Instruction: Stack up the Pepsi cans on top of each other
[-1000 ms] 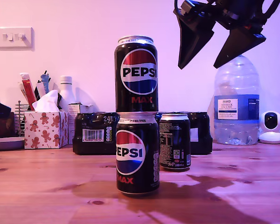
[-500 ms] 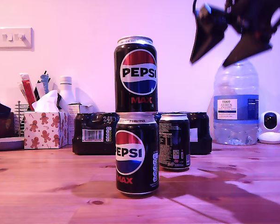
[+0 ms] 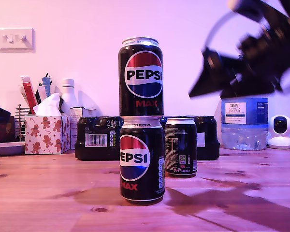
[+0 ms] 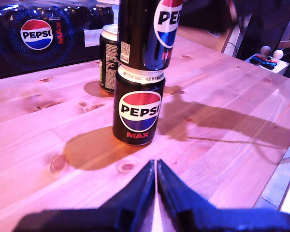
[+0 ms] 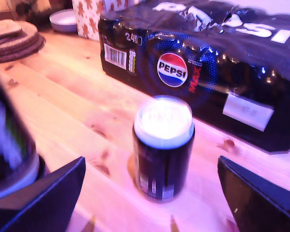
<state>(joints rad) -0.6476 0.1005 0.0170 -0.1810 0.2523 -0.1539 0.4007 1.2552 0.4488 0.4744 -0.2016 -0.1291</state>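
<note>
Two Pepsi cans are stacked at the table's middle: the lower can (image 3: 142,159) (image 4: 137,108) carries the upper can (image 3: 140,77) (image 4: 147,29), both upright with logos facing the exterior camera. A third Pepsi can (image 3: 181,146) (image 5: 163,145) stands alone just behind, toward the exterior view's right, its back print showing. My second gripper (image 3: 208,95) (image 5: 151,166) hangs open and motion-blurred in the air at the exterior view's upper right, above and beyond the third can, holding nothing. My first gripper (image 4: 154,166) is shut and empty, low over the table, short of the stack, and outside the exterior view.
A shrink-wrapped black multipack (image 3: 99,137) (image 5: 208,63) lies behind the cans. A large water bottle (image 3: 244,121) and a small white camera (image 3: 281,131) stand at the exterior view's right; a gingerbread tissue box (image 3: 47,133) at its left. Coasters (image 5: 12,41) and a bowl (image 5: 63,19) lie farther off.
My second gripper has swung downward and toward the exterior view's right, tilting over and blurring. The three cans have stayed where they were.
</note>
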